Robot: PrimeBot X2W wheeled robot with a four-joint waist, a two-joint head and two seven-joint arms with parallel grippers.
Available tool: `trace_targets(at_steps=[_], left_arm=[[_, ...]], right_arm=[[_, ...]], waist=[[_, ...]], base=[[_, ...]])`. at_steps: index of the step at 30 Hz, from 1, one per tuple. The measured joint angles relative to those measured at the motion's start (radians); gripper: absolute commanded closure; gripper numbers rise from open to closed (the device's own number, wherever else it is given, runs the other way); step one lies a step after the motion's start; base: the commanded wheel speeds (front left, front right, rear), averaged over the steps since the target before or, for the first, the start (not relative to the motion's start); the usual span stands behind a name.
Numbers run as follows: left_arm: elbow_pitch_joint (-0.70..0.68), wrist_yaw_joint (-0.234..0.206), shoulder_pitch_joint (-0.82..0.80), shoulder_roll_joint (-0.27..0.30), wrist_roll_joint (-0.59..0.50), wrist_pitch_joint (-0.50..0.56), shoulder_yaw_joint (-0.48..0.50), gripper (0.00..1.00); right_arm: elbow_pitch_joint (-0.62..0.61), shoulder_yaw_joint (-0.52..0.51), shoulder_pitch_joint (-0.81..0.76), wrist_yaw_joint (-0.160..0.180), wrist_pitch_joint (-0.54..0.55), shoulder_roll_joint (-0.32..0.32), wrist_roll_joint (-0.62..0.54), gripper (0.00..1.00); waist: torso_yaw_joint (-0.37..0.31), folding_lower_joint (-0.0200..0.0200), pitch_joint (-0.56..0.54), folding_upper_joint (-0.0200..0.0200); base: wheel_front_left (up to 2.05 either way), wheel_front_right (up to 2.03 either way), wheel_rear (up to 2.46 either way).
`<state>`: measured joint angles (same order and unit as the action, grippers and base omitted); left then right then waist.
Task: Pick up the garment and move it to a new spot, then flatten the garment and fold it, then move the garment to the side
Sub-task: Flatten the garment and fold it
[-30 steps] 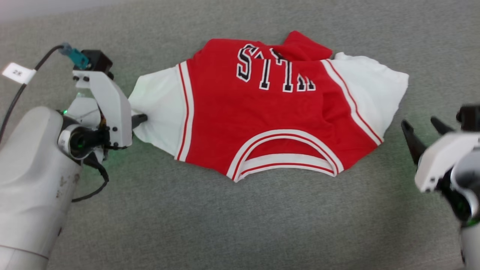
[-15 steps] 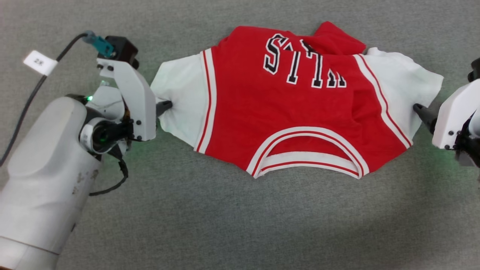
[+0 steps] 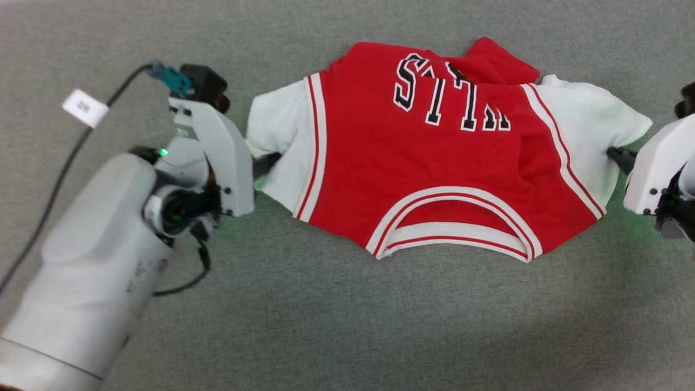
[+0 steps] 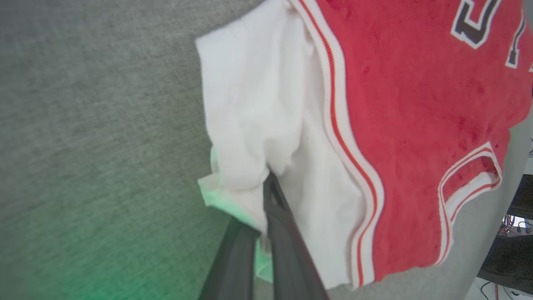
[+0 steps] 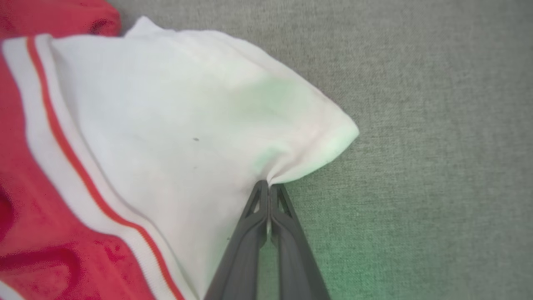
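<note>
The garment, a red jersey with white sleeves, striped trim and black white-outlined lettering, lies spread across the grey surface, collar toward me. My left gripper is shut on the edge of its left white sleeve; in the left wrist view the left gripper pinches bunched white cloth. My right gripper is shut on the right white sleeve, and in the right wrist view the right gripper has its tips closed on the sleeve's hem. A red fold pokes up behind the jersey's far edge.
Grey carpet-like surface stretches all around the jersey. A black cable with a white tag trails from my left wrist at the far left. Dark equipment and wires show at the right edge of the left wrist view.
My right gripper went from open and apart to shut on the right sleeve. The left arm moved inward, slackening the left sleeve. The head view has shifted between frames.
</note>
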<state>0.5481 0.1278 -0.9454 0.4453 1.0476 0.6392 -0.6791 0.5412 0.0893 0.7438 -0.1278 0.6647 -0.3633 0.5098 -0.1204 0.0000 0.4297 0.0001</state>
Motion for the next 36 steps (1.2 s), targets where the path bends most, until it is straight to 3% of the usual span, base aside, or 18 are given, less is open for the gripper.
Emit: trace_targets(at_steps=[6,12,18,25,30,36], left_arm=[[-0.029,0.001,0.007,-0.013,0.079,-0.115,0.046,1.00],[0.002,0.001,-0.086,-0.019,0.196,-0.154,0.161,1.00],[0.110,-0.041,-0.284,-0.056,0.266,-0.211,0.281,1.00],[0.283,-0.076,-0.591,-0.117,0.280,-0.446,0.413,1.00],[0.373,-0.050,-0.777,-0.141,0.275,-0.611,0.471,1.00],[0.421,-0.007,-0.804,-0.156,0.312,-0.546,0.471,1.00]], right_arm=[[-0.036,-0.056,0.026,-0.001,-0.105,0.008,0.058,1.00],[-0.022,-0.160,0.184,-0.001,-0.213,0.047,0.020,1.00],[0.095,-0.343,0.439,-0.001,-0.320,0.164,-0.030,1.00],[0.242,-0.572,0.792,-0.001,-0.507,0.235,-0.150,1.00],[0.316,-0.663,0.984,-0.001,-0.615,0.254,-0.207,1.00],[0.369,-0.635,1.018,-0.001,-0.600,0.238,-0.228,1.00]], waist=[[0.029,0.0000,-0.027,-0.0001],[0.074,0.0000,-0.045,0.0000],[0.108,0.0000,-0.021,0.0000],[0.123,0.0000,0.056,0.0000],[0.134,0.0000,0.095,0.0000],[0.147,0.0000,0.071,0.0000]], base=[[0.00,0.00,0.00],[0.00,0.00,0.00],[0.00,0.00,0.00],[0.00,0.00,0.00],[0.00,0.00,0.00],[0.00,0.00,0.00]])
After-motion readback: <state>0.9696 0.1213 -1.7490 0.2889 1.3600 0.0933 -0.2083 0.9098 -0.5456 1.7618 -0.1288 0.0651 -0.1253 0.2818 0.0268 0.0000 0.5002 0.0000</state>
